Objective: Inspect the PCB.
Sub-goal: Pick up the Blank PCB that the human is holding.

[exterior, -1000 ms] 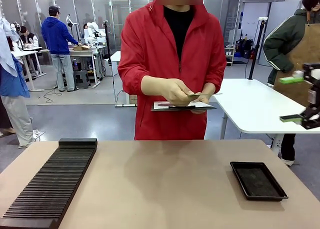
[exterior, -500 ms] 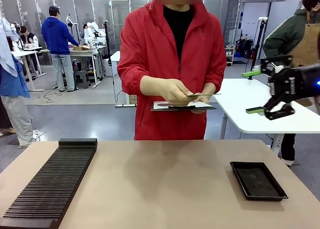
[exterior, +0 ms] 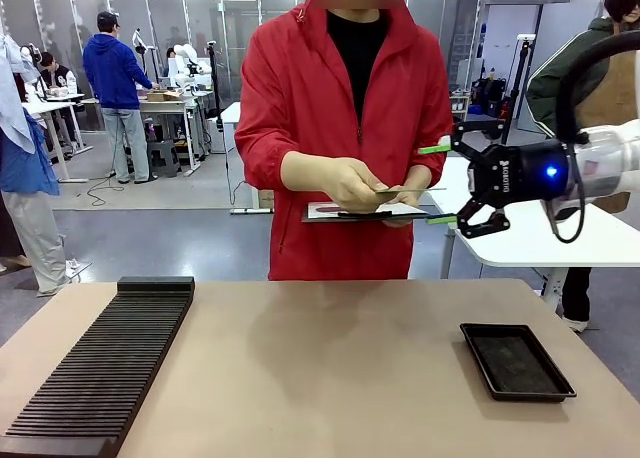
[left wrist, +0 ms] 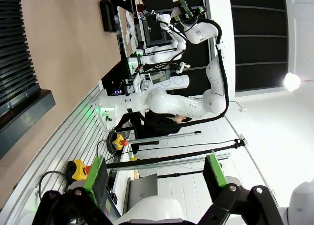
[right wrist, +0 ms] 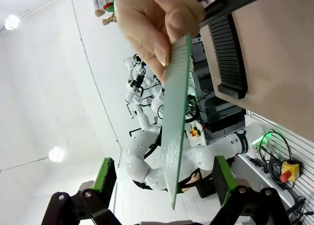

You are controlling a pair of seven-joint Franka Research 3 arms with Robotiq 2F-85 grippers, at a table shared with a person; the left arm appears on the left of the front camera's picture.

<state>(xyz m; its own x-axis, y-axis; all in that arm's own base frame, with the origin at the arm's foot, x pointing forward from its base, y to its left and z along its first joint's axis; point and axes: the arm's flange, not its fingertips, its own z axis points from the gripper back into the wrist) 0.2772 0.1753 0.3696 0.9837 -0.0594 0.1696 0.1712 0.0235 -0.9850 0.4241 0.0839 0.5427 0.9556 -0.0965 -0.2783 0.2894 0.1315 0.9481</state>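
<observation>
PCB (exterior: 408,190) is being held level by the person (exterior: 345,108), offering its 3 o'clock edge to the released right hand (exterior: 438,184) now bracketing it.

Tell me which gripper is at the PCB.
The right gripper: in its wrist view the PCB, held in the person's hand, stands between its open fingers. The left gripper, also open, faces elsewhere.

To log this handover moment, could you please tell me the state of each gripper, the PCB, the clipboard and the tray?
right gripper: open, in the air at the PCB.
left gripper: open, holding nothing.
PCB: held by the person's hand, not gripped by the right gripper.
clipboard: held level under the PCB.
tray: flat on the table.
</observation>
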